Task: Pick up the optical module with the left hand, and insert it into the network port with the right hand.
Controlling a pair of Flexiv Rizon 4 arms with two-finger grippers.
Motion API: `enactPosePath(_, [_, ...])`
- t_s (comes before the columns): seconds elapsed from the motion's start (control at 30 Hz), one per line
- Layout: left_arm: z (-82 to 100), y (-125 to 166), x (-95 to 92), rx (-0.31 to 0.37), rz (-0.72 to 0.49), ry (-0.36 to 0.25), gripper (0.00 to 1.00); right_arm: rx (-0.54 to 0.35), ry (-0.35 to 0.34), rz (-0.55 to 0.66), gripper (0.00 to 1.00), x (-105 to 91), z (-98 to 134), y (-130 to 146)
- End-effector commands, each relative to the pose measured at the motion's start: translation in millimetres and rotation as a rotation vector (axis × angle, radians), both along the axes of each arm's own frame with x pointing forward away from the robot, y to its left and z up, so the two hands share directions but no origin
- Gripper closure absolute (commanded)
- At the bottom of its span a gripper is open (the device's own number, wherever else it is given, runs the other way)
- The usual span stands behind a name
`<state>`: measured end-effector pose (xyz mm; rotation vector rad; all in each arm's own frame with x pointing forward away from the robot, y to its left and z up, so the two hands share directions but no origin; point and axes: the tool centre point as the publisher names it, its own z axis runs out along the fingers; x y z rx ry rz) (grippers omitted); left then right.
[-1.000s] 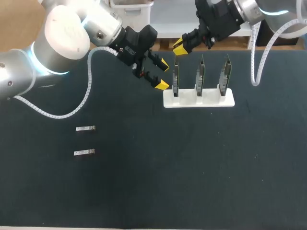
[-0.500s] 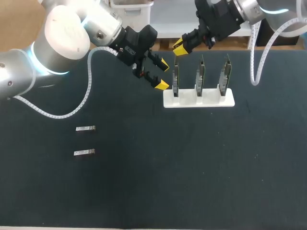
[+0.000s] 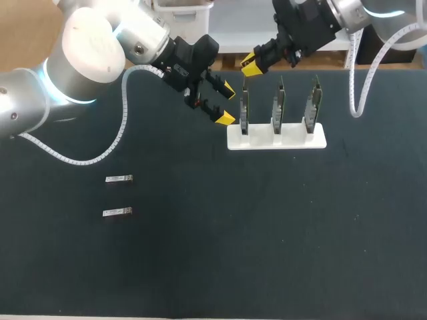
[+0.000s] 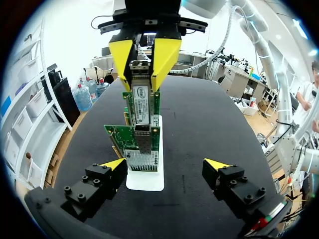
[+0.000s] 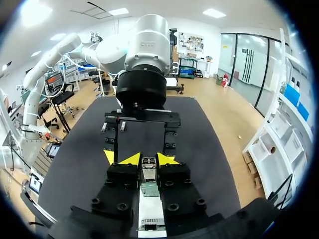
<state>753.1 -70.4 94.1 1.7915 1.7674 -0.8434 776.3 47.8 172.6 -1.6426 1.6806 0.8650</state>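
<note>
My right gripper [image 3: 250, 65] is shut on a silver optical module [image 4: 141, 94], held upright over the leftmost network card [image 3: 244, 110] in the white stand [image 3: 277, 138]. In the left wrist view the module's lower end meets the port cage [image 4: 142, 130] on that card; how deep it sits I cannot tell. The right wrist view shows the module [image 5: 148, 167] pinched between my right gripper's [image 5: 148, 160] yellow tips. My left gripper [image 3: 225, 103] hangs open and empty just left of the stand, and in its own view my left gripper [image 4: 164, 167] faces the card [image 4: 137, 147].
Two spare optical modules [image 3: 119, 179] [image 3: 117, 212] lie side by side on the black table at the left. Two more network cards [image 3: 278, 107] [image 3: 312, 107] stand upright in the same stand. My two grippers are close together around the leftmost card.
My right gripper, with the module, has stayed in place. My left arm has kept still.
</note>
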Motion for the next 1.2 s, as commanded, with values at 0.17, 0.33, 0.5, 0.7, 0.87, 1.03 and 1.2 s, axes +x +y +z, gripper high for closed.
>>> enactPosePath(0.17, [-0.1,0.0,0.7,0.001,-0.001,0.0,0.0,-0.005,0.008,-0.001,1.0,-2.0,-4.8,-0.9])
enactPosePath(0.33, [-0.1,0.0,0.7,0.001,-0.001,0.0,0.0,-0.003,0.01,0.0,1.0,-2.5,-5.1,-0.7])
enactPosePath(0.5, [-0.1,0.0,0.7,0.001,-0.001,0.0,0.0,-0.002,0.006,0.0,1.0,-3.7,-4.7,0.3])
enactPosePath(0.7, [-0.1,0.0,0.7,0.001,-0.001,0.0,0.0,0.003,-0.012,-0.001,1.0,-3.3,-0.8,1.6])
enactPosePath(0.87, [-0.1,0.0,0.7,0.001,-0.001,0.0,0.0,-0.002,-0.014,0.0,1.0,-2.5,-2.0,2.2])
enactPosePath(1.03, [-0.1,0.0,0.7,0.001,-0.001,0.0,0.0,-0.015,-0.011,-0.001,1.0,-2.3,-6.4,2.3])
enactPosePath(1.2, [-0.1,0.0,0.7,0.001,-0.001,0.0,0.0,-0.026,-0.013,-0.002,1.0,-3.1,-8.3,2.6])
